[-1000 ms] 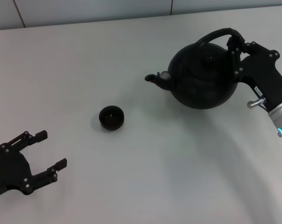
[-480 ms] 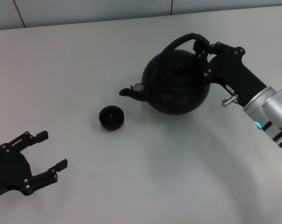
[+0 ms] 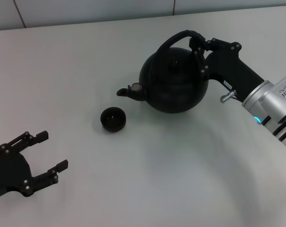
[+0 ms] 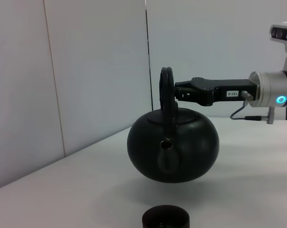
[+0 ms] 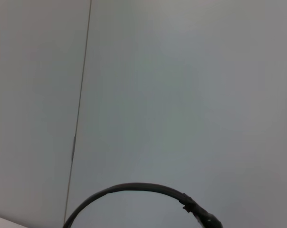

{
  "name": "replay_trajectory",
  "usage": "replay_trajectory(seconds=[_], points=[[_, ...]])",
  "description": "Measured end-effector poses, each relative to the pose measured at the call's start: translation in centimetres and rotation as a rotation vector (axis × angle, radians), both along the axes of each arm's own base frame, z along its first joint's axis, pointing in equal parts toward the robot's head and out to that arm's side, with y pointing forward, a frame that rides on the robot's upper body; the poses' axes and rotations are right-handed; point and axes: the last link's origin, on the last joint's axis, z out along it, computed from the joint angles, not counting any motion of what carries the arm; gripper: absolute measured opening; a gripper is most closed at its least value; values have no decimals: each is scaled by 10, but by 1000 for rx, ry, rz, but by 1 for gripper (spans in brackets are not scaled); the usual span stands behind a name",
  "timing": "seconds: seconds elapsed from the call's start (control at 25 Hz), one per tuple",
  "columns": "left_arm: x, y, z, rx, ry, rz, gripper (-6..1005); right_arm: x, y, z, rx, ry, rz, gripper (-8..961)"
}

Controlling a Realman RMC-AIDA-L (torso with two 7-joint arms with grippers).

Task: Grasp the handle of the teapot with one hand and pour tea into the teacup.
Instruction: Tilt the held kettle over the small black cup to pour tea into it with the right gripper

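The round matte-black teapot (image 3: 174,85) hangs above the table, held level, its dark-tipped spout (image 3: 129,91) pointing left. My right gripper (image 3: 199,52) is shut on the arched black handle (image 3: 177,39). The left wrist view shows the teapot (image 4: 173,147) off the table with the handle (image 4: 167,92) clamped from the side. The small dark teacup (image 3: 113,119) stands on the table just below and left of the spout; only its rim (image 4: 166,218) shows in the left wrist view. My left gripper (image 3: 47,151) rests open at the near left. The handle (image 5: 134,190) arcs across the right wrist view. No tea is visible.
The white table (image 3: 157,179) stretches all around the cup and pot. A pale wall with panel seams (image 3: 86,9) borders the far edge of the table.
My right arm has carried the teapot leftward toward the teacup, bringing the spout close to the cup. The left gripper has stayed where it was.
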Motion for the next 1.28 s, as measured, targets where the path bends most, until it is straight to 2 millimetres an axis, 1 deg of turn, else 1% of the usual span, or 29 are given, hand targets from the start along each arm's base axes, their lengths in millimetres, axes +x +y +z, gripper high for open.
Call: replay_trajectory(seconds=[0.4, 0.68, 1.28], points=[[1, 2, 0, 1, 1, -6, 809, -3, 7, 7, 13, -82, 70, 69], [1, 3, 0, 3, 4, -5, 809, -12, 12, 9, 40, -161, 148, 69], [4, 7, 0, 7, 2, -12, 808, -24, 23, 11, 81, -251, 228, 68]])
